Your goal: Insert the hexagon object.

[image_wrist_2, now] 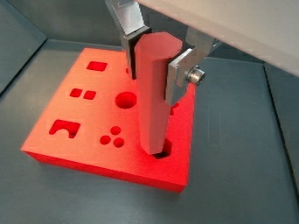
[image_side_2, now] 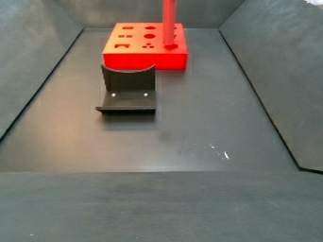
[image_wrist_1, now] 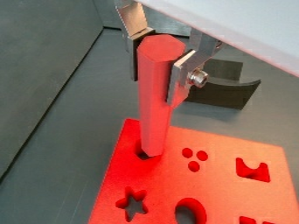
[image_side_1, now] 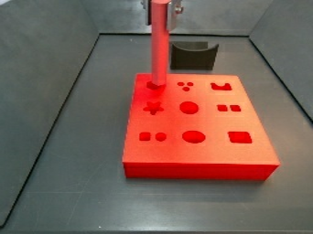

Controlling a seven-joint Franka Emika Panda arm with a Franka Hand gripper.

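The hexagon object (image_wrist_1: 155, 96), a long light-red rod, stands upright between my gripper's (image_wrist_1: 159, 59) fingers in both wrist views. The gripper is shut on its upper part, a silver finger (image_wrist_2: 181, 77) pressing on either side. The rod's lower end is just over the edge of a hole near a corner of the flat red block (image_wrist_1: 233, 197). It also shows in the wrist view (image_wrist_2: 158, 105) over the block (image_wrist_2: 105, 83). In both side views the rod (image_side_1: 159, 46) (image_side_2: 168, 24) rises above the block (image_side_1: 214, 123) (image_side_2: 127, 59). The gripper is mostly cut off above.
The red block has several other shaped holes, among them a star (image_wrist_1: 132, 204) and a round one (image_wrist_2: 124, 101). The dark fixture (image_side_2: 127, 90) stands on the grey floor beside the block, also in a side view (image_side_1: 192, 55). Grey walls enclose the floor.
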